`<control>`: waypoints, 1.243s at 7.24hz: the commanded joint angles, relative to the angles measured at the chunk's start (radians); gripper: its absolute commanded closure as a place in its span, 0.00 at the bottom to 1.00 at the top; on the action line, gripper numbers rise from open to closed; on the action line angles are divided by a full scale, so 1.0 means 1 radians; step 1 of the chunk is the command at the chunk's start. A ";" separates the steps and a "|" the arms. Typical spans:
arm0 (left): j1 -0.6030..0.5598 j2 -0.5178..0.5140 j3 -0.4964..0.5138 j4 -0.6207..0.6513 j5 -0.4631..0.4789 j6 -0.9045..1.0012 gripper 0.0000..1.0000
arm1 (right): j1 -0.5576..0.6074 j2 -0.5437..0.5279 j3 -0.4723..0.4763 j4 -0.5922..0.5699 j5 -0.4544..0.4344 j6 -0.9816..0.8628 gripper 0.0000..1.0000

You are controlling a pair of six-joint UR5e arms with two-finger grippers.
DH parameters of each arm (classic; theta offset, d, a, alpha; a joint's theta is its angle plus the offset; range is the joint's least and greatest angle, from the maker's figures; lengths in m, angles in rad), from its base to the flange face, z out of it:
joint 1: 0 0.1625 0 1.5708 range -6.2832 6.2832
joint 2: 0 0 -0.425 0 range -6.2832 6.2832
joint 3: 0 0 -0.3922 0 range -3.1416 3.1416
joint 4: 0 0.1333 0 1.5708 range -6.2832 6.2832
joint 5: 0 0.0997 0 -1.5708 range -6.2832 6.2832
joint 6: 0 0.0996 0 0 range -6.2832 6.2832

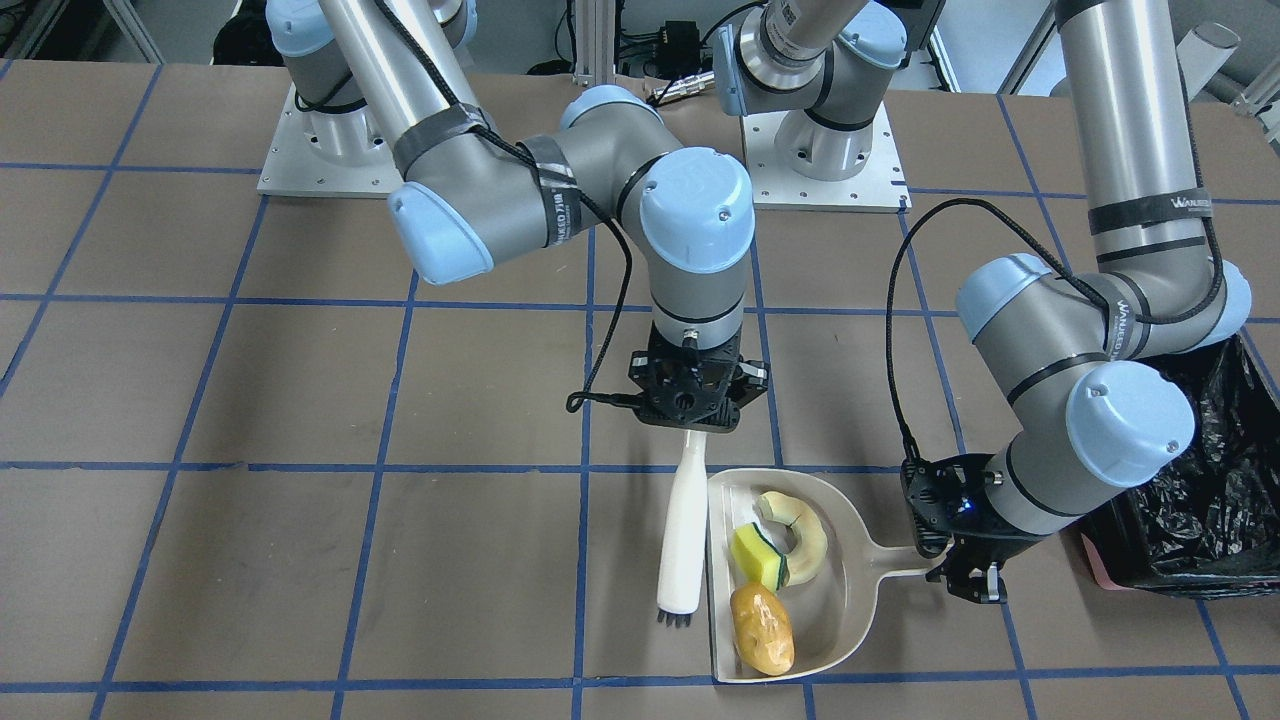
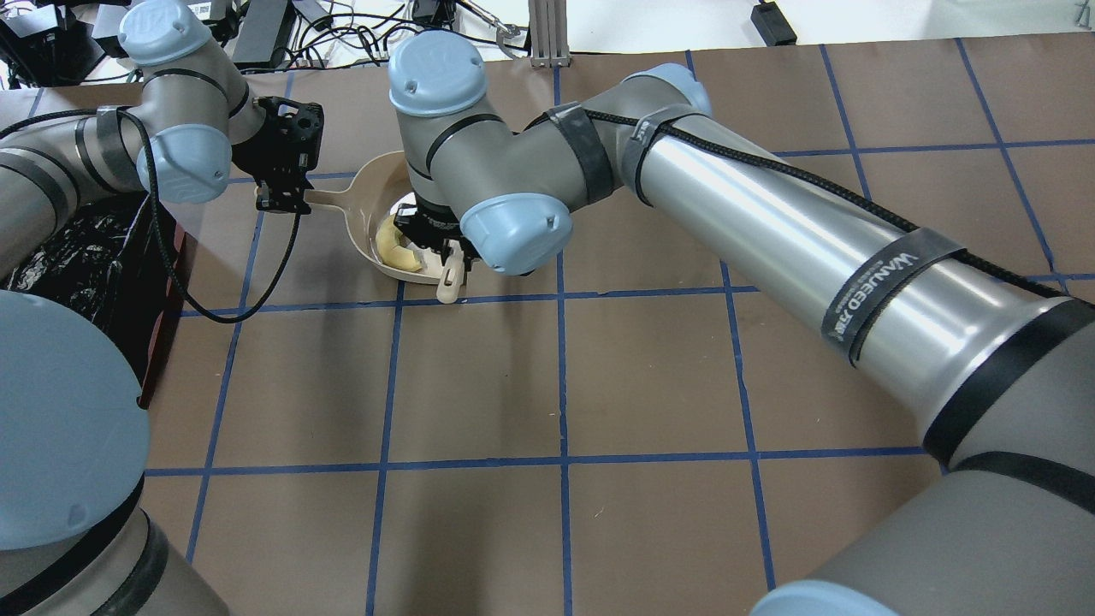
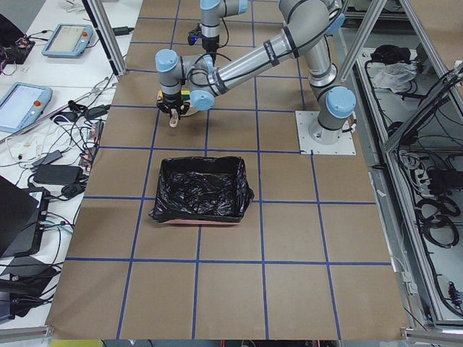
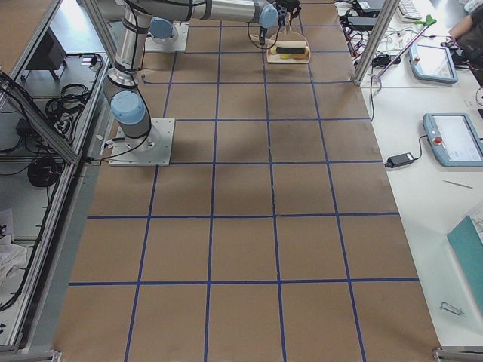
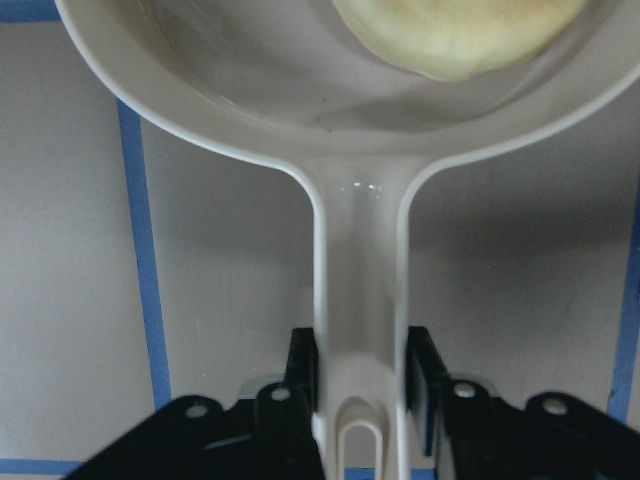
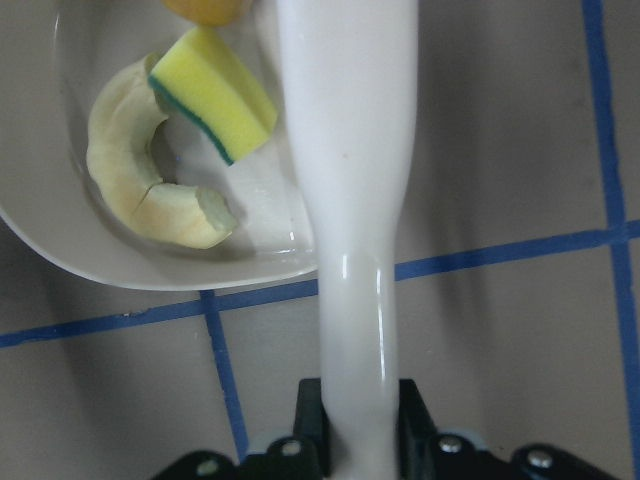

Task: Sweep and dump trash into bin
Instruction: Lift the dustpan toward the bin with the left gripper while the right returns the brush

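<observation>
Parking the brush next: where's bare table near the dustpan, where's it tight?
Free: brown gridded table beyond the white plastic brush, on the side away from the beige plastic dustpan. Crowded: the gap between dustpan and black-bag-lined bin, filled by the left claw on the dustpan's handle.

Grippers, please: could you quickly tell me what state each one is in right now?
Left gripper: closed on the dustpan handle.
Right gripper: closed on the white brush handle.

Beige dustpan (image 1: 852, 590), white brush (image 1: 685, 528), blue-gridded table (image 1: 300, 400)
</observation>
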 commanded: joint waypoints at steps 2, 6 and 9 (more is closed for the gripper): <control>0.013 0.015 -0.001 0.000 -0.065 0.005 0.97 | -0.189 -0.113 0.012 0.191 -0.006 -0.263 1.00; 0.105 0.079 0.007 -0.164 -0.270 -0.014 1.00 | -0.411 -0.190 0.021 0.309 -0.076 -0.629 1.00; 0.193 0.185 0.051 -0.382 -0.327 0.004 1.00 | -0.599 -0.195 0.052 0.307 -0.079 -0.815 1.00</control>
